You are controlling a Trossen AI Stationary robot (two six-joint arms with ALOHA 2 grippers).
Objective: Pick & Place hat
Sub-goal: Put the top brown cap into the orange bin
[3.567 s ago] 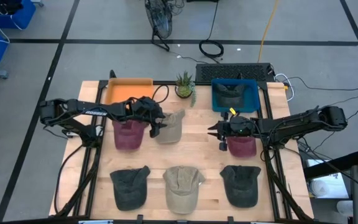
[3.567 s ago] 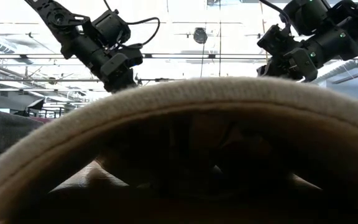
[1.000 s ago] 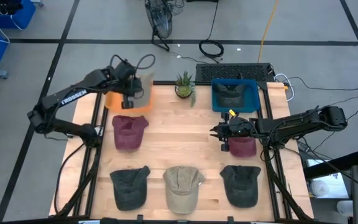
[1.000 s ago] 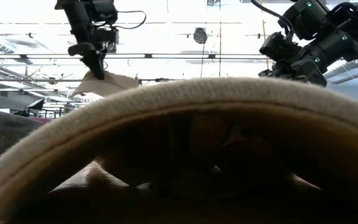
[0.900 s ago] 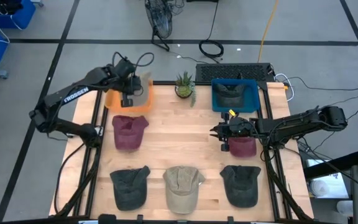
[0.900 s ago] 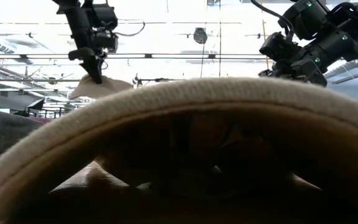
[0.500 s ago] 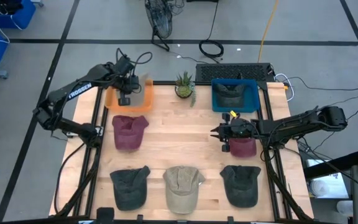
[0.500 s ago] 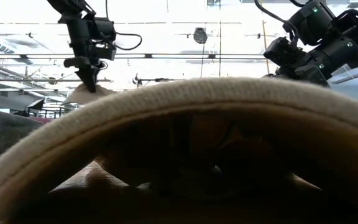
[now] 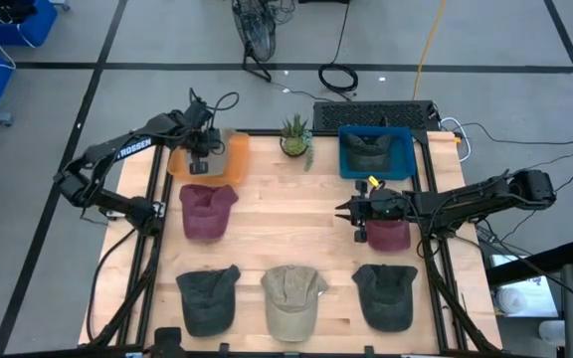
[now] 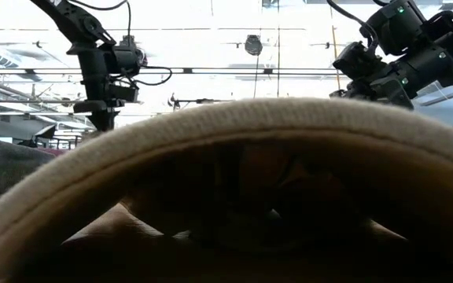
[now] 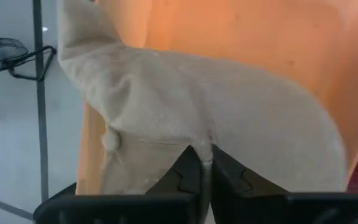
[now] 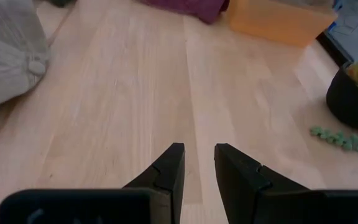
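A beige hat (image 9: 219, 149) sits in the orange bin (image 9: 179, 164) at the table's far left. My left gripper (image 9: 200, 162) stands over it, shut on its cloth (image 11: 205, 152). In the left wrist view the hat's crown (image 11: 229, 106) spreads over the bin's orange floor (image 11: 260, 31). My right gripper (image 9: 345, 211) hovers open at the right, beside a maroon hat (image 9: 388, 235). Only bare wood shows between its fingers (image 12: 199, 152). My left gripper pinches a raised fold of the beige hat's crown (image 11: 205, 140) between its two fingers, to one side of the top button (image 11: 110, 142). The fingers come from above, pointing steeply down. The hat spreads out below them inside the orange bin.
A second maroon hat (image 9: 207, 211) lies near the orange bin. Two dark hats (image 9: 207, 298) (image 9: 384, 295) and a beige one (image 9: 291, 298) line the near edge; the beige one fills the low view (image 10: 226, 173). A blue bin (image 9: 346, 164) holding a dark hat and a potted plant (image 9: 295, 137) stand at the far edge.
My left gripper has gone toward the table's far-left corner with the beige hat, which has gone from the table into the orange bin.
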